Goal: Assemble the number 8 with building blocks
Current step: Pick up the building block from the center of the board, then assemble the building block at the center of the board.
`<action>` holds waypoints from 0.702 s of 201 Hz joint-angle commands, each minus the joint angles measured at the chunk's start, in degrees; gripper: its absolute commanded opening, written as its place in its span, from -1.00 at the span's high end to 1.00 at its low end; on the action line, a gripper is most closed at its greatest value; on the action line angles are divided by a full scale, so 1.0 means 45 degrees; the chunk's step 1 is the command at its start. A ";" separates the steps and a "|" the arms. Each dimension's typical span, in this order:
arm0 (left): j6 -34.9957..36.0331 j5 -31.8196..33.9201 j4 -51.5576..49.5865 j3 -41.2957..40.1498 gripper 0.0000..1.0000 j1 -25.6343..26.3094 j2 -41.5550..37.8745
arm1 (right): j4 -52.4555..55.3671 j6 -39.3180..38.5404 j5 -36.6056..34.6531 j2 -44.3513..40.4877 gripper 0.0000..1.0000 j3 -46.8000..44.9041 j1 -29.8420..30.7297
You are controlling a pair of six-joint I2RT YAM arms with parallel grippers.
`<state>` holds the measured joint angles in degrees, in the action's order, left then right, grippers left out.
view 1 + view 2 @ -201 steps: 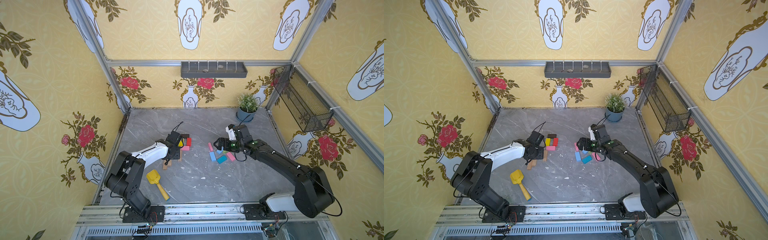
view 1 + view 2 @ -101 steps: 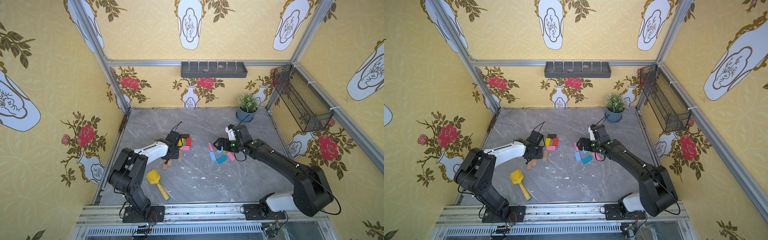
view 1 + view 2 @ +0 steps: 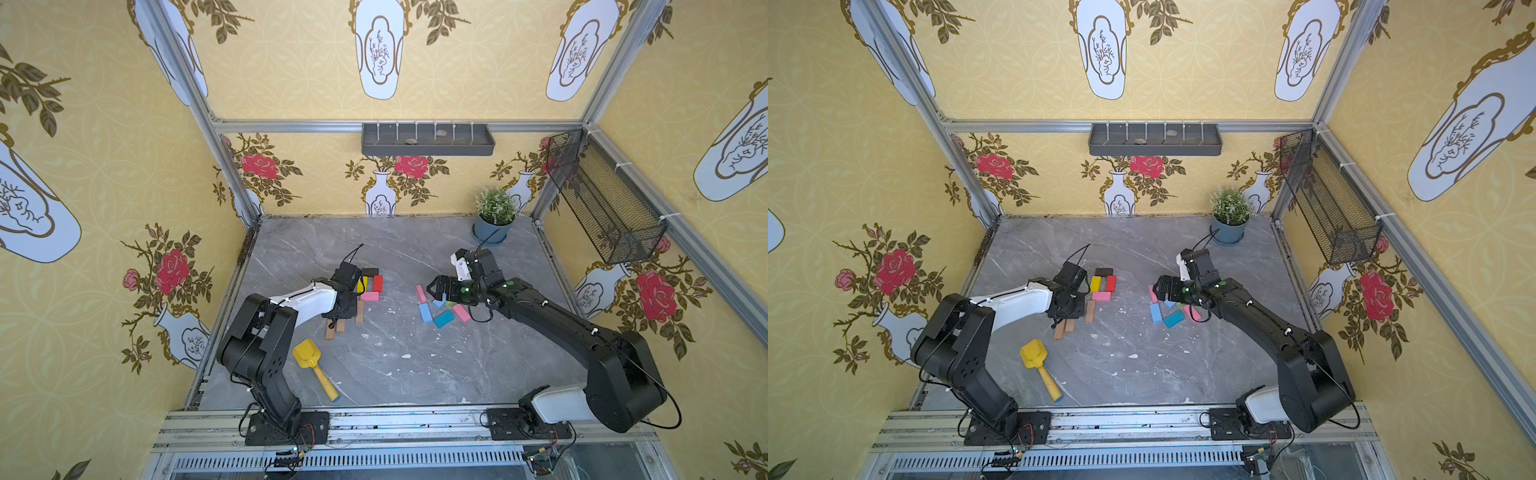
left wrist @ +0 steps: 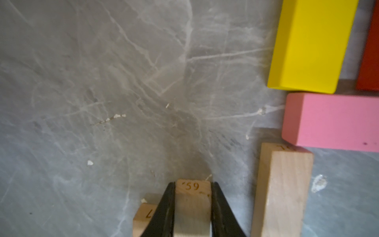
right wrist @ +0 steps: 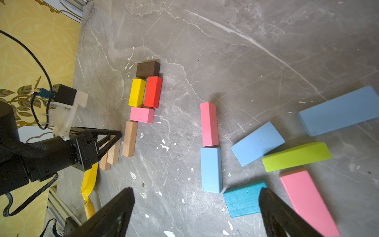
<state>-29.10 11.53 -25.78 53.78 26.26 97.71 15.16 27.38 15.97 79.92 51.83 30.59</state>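
Tan wood is clamped in my left hand [image 4: 193,184]: both jaws press the long sides of the tan brick stamped 59 [image 4: 192,205]. I cannot tell whether it is off the tabletop [image 4: 102,102]. A second tan brick [image 4: 143,217] lies right against it.

I place everything from the short pink brick [image 5: 142,115]. On its far side, the yellow brick [image 5: 137,92] and the red brick [image 5: 153,92] lie side by side, nearly touching it. The dark brown brick [image 5: 148,69] lies crosswise beyond them. On its near side, a third tan brick [image 5: 129,138] runs lengthwise with its end just beside it, and the clamped brick is just beside that one.

Well apart from the short pink brick, my right hand [image 5: 196,190] hangs wide open and empty over the loose bricks. A long pink brick [image 5: 208,123] lies end to end with a light blue brick [image 5: 211,169], and the teal brick [image 5: 243,202] sits by one finger. Around them lie a second light blue brick [image 5: 257,143], a third light blue brick [image 5: 338,110], the green brick [image 5: 295,157] and another pink brick [image 5: 307,201].
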 commanded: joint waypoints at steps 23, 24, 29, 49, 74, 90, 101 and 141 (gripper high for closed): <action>0.0030 0.0099 -0.0073 0.0070 0.66 -0.0015 -0.0059 | 0.0106 0.0050 -0.0052 -0.0025 -0.95 0.0018 -0.0001; 0.0016 0.0106 -0.0082 0.0066 0.66 -0.0015 -0.0085 | 0.0107 0.0050 -0.0052 -0.0025 -0.95 0.0012 -0.0001; 0.0014 0.0113 -0.0183 0.0081 0.68 -0.0006 -0.0186 | 0.0098 0.0049 -0.0062 -0.0026 -0.95 0.0011 -0.0001; -0.0045 0.0123 -0.0504 0.0119 0.72 0.0004 -0.0869 | 0.0091 0.0060 -0.0073 -0.0056 -0.95 0.0020 0.0004; -0.0100 0.0023 -0.1067 0.0295 0.75 0.0205 -0.1742 | 0.0067 0.0059 -0.0096 -0.0074 -0.95 0.0005 -0.0010; -0.0300 0.0033 -0.1473 0.0608 0.75 0.0576 -0.2037 | 0.0048 0.0073 -0.0111 -0.0074 -0.95 0.0004 -0.0002; -0.0440 0.0111 -0.1625 0.0841 0.74 0.0961 -0.2083 | 0.0045 0.0079 -0.0133 -0.0082 -0.95 0.0012 -0.0001; -0.1137 0.0099 -0.1786 0.1847 0.71 0.2296 -0.1100 | 0.0083 0.0069 -0.0150 -0.0174 -0.95 -0.0022 -0.0001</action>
<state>-31.73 11.94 -32.12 60.20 34.24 90.06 15.16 27.38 15.92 79.77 51.83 30.59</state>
